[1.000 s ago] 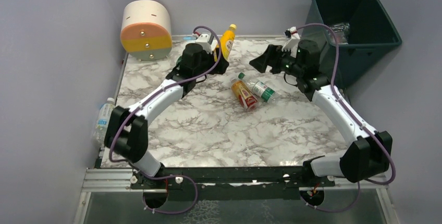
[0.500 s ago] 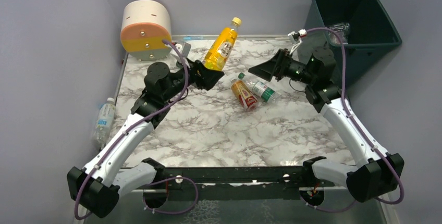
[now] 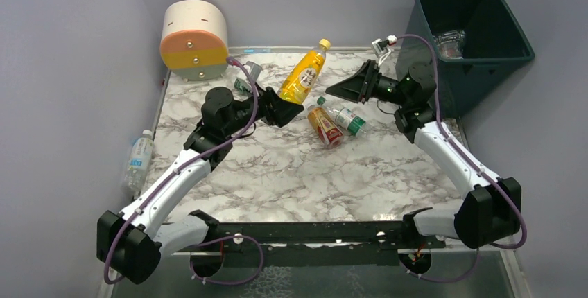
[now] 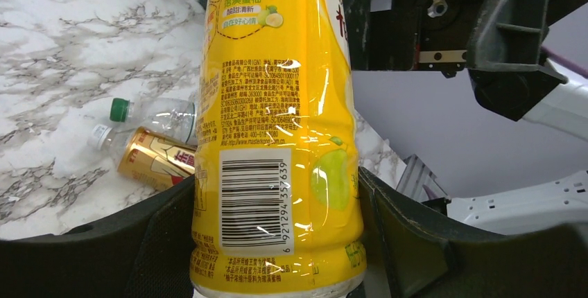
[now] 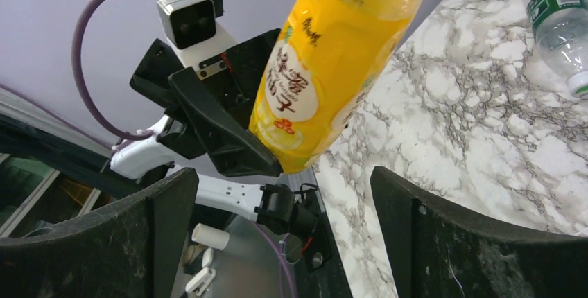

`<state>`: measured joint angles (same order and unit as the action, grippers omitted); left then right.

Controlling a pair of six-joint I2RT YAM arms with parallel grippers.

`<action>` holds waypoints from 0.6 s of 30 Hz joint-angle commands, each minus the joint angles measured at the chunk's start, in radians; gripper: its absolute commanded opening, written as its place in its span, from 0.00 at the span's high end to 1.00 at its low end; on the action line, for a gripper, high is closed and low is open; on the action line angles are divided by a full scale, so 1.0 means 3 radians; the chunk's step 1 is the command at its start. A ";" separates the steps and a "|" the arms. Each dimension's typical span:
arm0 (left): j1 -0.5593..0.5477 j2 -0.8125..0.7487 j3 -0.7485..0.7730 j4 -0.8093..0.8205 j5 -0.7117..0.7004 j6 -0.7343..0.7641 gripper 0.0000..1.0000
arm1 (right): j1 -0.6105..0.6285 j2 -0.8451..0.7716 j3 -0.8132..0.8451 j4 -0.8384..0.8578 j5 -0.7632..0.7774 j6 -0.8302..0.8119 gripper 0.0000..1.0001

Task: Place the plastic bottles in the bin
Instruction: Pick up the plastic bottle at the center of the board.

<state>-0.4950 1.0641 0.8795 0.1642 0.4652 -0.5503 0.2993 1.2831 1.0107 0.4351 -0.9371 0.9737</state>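
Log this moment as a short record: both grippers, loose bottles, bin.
left gripper: shut on yellow bottle, raised above the table
right gripper: open, empty, facing that bottle
on table: red-labelled bottle and green-labelled bottle, lying side by side
bin: far right, a clear bottle visible inside

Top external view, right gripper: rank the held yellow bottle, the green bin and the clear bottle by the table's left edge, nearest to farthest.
1. yellow bottle: held up by the left gripper, just left of the right gripper.
2. green bin: behind it, at the far right.
3. clear bottle: far left, beside the edge of the table.
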 commanded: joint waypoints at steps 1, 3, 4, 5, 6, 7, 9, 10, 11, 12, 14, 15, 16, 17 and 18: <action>-0.0063 0.0060 0.0013 0.0354 0.0152 -0.0078 0.31 | 0.0000 0.0168 0.0117 0.0262 -0.0066 0.0073 0.02; -0.0094 0.0109 0.0034 0.0364 0.0153 -0.0066 0.31 | 0.0000 0.0245 0.0135 0.0246 -0.0030 0.0051 0.02; -0.0110 0.0132 0.0042 0.0368 0.0159 -0.0059 0.31 | 0.0000 0.0291 0.0137 0.0281 -0.0027 0.0069 0.02; -0.0125 0.0157 0.0049 0.0373 0.0164 -0.0058 0.31 | 0.0000 0.0328 0.0138 0.0351 -0.0026 0.0109 0.02; -0.0144 0.0186 0.0058 0.0376 0.0170 -0.0058 0.31 | 0.0000 0.0369 0.0134 0.0442 -0.0026 0.0164 0.02; -0.0165 0.0209 0.0059 0.0385 0.0170 -0.0058 0.31 | -0.0002 0.0409 0.0138 0.0527 -0.0031 0.0217 0.02; -0.0201 0.0246 0.0055 0.0402 0.0168 -0.0053 0.31 | 0.0000 0.0483 0.0161 0.0704 -0.0041 0.0312 0.02; -0.0219 0.0258 0.0050 0.0407 0.0167 -0.0050 0.31 | 0.0000 0.0512 0.0179 0.0740 -0.0037 0.0337 0.02; -0.0234 0.0266 0.0043 0.0421 0.0166 -0.0048 0.31 | 0.0004 0.0537 0.0199 0.0752 -0.0032 0.0347 0.02; -0.0251 0.0274 0.0037 0.0428 0.0160 -0.0054 0.31 | 0.0005 0.0564 0.0222 0.0755 -0.0023 0.0349 0.02; -0.0280 0.0294 0.0027 0.0434 0.0157 -0.0053 0.31 | 0.0005 0.0604 0.0257 0.0766 -0.0011 0.0349 0.02; -0.0295 0.0301 0.0024 0.0439 0.0160 -0.0049 0.31 | 0.0009 0.0628 0.0281 0.0768 -0.0011 0.0349 0.03; -0.0302 0.0307 0.0017 0.0439 0.0158 -0.0051 0.31 | 0.0010 0.0647 0.0294 0.0778 -0.0011 0.0353 0.03; -0.0313 0.0311 0.0010 0.0448 0.0157 -0.0052 0.31 | 0.0019 0.0661 0.0305 0.0786 -0.0007 0.0354 0.04; -0.0319 0.0316 -0.0003 0.0461 0.0157 -0.0057 0.31 | 0.0026 0.0674 0.0314 0.0788 -0.0006 0.0352 0.05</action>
<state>-0.5789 1.1553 0.8795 0.2447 0.4877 -0.5648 0.2996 1.4693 1.0637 0.6052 -0.9367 1.0664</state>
